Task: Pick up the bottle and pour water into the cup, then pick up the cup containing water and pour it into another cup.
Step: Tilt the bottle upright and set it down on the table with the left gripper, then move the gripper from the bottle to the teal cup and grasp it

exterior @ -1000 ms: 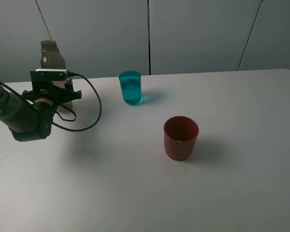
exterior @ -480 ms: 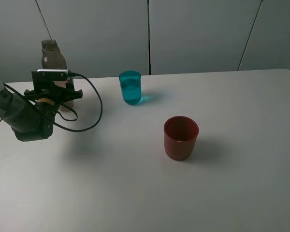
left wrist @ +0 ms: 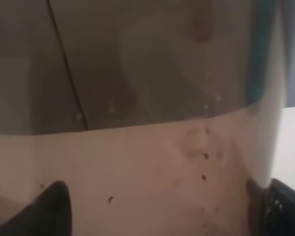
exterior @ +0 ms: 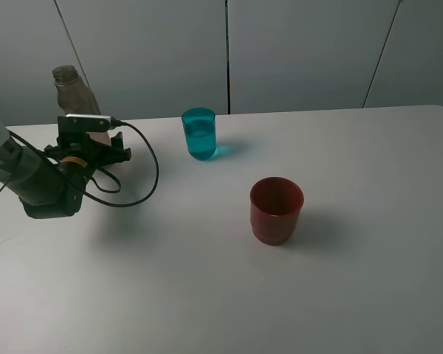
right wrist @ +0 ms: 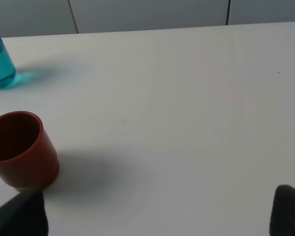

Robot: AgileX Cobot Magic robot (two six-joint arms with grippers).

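One pour looks done: teal cup point(exterior: 198, 134) holds water; bottle point(exterior: 74, 92), upper left, leans inside left end effector point(exterior: 96, 147), grip unclear; right end effector point(right wrist: 152, 211) released, ready for teal cup.

Lab-like robot test bench, bare white table point(exterior: 207, 295), plain grey panelled wall point(exterior: 303, 51), cabled robot arm point(exterior: 37, 184)

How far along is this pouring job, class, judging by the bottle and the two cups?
Done: the teal cup holds water, so the first pour looks finished. In hand: the bottle leans inside the left end effector; grip unclear. Left: the red cup looks empty, and the open right end effector is far from the teal cup.
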